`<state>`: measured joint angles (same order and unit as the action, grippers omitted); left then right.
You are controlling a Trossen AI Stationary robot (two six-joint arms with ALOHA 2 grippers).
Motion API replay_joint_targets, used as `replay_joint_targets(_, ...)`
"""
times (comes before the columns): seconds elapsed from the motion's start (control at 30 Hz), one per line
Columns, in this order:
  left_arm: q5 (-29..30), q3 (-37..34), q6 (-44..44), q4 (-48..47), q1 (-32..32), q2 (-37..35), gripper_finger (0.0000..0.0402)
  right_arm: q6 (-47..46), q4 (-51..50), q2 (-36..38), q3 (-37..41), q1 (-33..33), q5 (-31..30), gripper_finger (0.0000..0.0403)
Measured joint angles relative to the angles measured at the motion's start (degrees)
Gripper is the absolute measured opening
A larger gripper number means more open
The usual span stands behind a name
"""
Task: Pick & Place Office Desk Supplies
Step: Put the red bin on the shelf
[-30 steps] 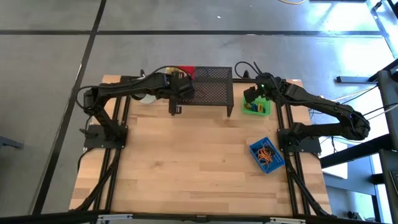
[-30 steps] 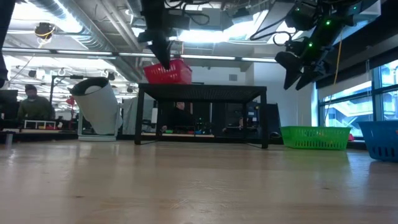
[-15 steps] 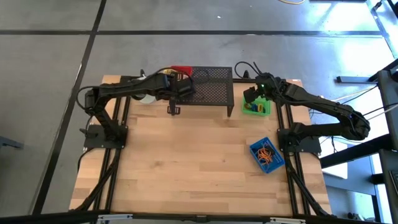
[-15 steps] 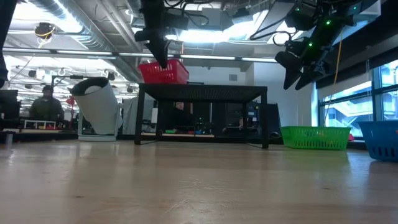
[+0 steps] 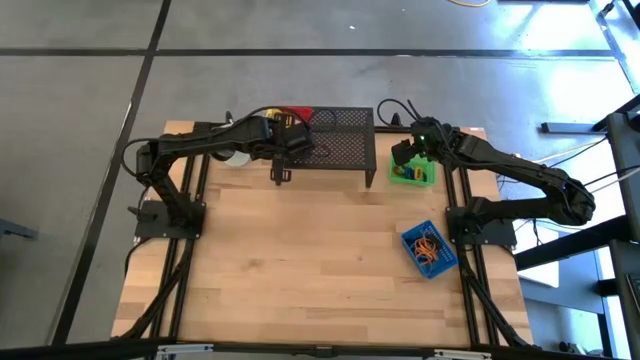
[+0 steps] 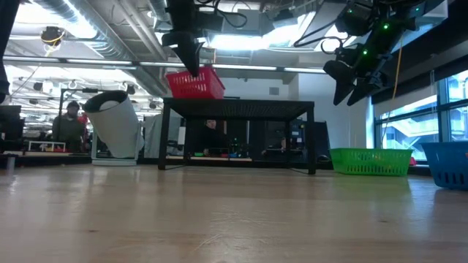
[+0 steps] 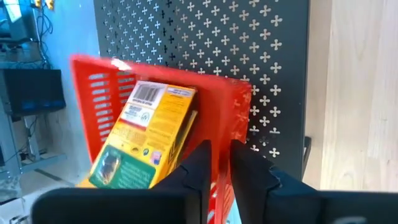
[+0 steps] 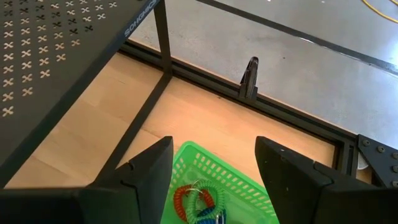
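My left gripper (image 7: pixel 221 152) is starting to open on a small red bin (image 5: pixel 297 113) that sits over the far left part of a black perforated shelf (image 5: pixel 345 148). Two yellow printed packets (image 7: pixel 149 134) stand inside the bin. In the low view the red bin (image 6: pixel 195 82) hangs tilted just above the shelf top (image 6: pixel 238 106). My right gripper (image 8: pixel 211 149) is open and hovers over a green bin (image 8: pixel 214 183), which stands on the table right of the shelf and holds orange, green and blue coiled loops (image 8: pixel 196 199). My left gripper is loosening on the red bin's side wall (image 7: pixel 225 134) at its rim, one finger inside beside the yellow packets and one outside. The fingers come from above, pointing down (image 6: pixel 189 62). The bin hangs tilted below them. Whether its base touches the shelf cannot be told.
A blue bin (image 5: pixel 430 250) with orange loops stands on the table near the right arm's base. A tall white container (image 5: pixel 237 157) stands left of the shelf, under the left arm. The near half of the wooden table (image 5: pixel 300 270) is bare. A person (image 6: pixel 69 128) shows in the room beyond.
My left gripper has swung the red bin a little toward the table's left and back again, keeping it just over the shelf top. My right gripper has stayed open above the green bin.
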<state>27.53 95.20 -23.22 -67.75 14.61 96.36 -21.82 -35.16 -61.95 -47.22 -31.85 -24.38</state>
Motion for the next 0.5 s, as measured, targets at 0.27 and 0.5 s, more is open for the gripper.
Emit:
replay_joint_targets(0.27, 0.52, 0.0, 0.0, 0.03, -0.01, -0.02, 0.0083, 0.17, -0.02, 0.0, 0.0, 0.0, 0.0, 0.0229)
replay_joint_targets(0.5, 3.12, 2.63, 0.0, 0.01, -1.47, -0.07, 0.011, 1.38, -0.01, 0.0, 0.0, -0.01, 0.43, 0.0229)
